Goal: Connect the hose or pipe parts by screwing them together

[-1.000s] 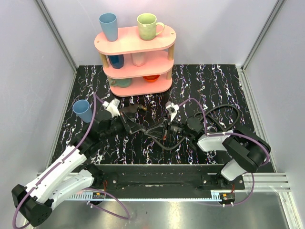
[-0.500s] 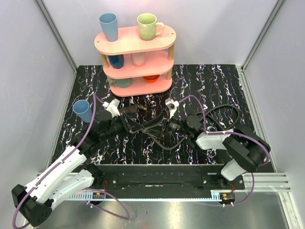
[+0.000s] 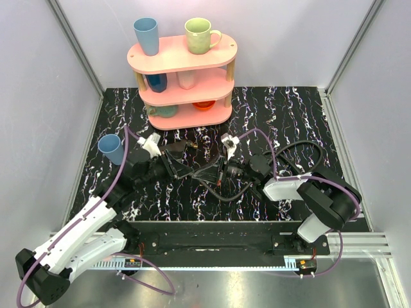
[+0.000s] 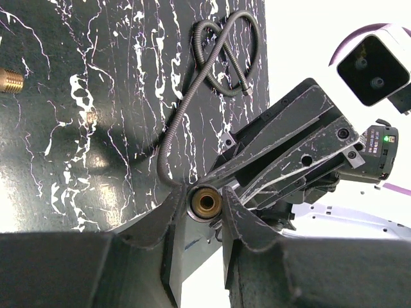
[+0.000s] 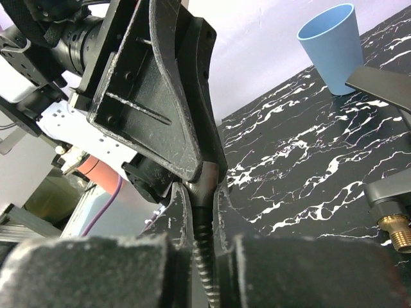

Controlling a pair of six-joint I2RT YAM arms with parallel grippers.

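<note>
Light, floppy, springy: thin black ribbed flexible hose (image 4: 192,83) loops over the black marbled worktop (image 4: 64,128), upper centre of left wrist view. left fingers (image 4: 154,224) pinch what is probably its brass-bored end (image 4: 207,202). right fingers (image 5: 178,208) sit narrow on the ribs just behind. Best hold is the rigid end; the ribs flex.

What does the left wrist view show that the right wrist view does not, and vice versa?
Only left wrist: the hose's free loop lying on the table, and its brass-bored end seen end-on in the left gripper. Only right wrist: the blue cup and the ribbed hose clamped between the right gripper's fingers. Both: the marbled table and the two grippers meeting on the hose.
</note>
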